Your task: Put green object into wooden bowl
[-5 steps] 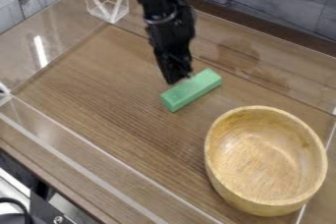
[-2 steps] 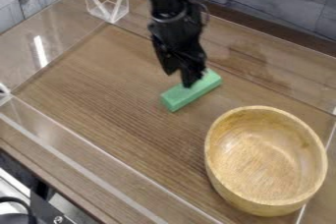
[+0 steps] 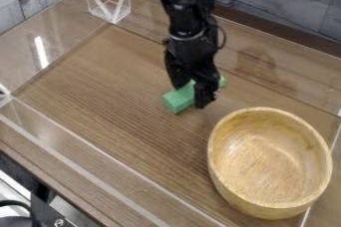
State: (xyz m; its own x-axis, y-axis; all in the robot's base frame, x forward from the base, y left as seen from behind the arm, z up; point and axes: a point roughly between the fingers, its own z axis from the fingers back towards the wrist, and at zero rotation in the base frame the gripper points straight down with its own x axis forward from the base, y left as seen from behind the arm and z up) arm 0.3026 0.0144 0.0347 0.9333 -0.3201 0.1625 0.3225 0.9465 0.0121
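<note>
The bowl (image 3: 270, 162) sat nearest, in the lower right of the frame, and nothing was in it. It rested flat on the table (image 3: 94, 102).

A bit farther back, near the middle of the frame, the block (image 3: 181, 98) lay flat on the wood, close to the bowl's far rim but not touching it. Only its lower left end and a bit of its upper right end showed. The rest was hidden behind my gripper (image 3: 194, 93).

My gripper pointed straight down over the block. My fingers were spread wide, one on each side of the block. I could not tell if they touched it. I was not pinching it yet, so the block was not in my hold.

Here is what I thought could go wrong. The block lay slanted, so if I squeezed off its middle, it could twist and pop out. If I came down too low, my fingers could hit the table. If one finger landed on top of the block, it could get pushed away. If I held it by just the end, it could tip and drop before it got over the bowl. The bowl's rim stood close, so a low carry could bump it.
</note>
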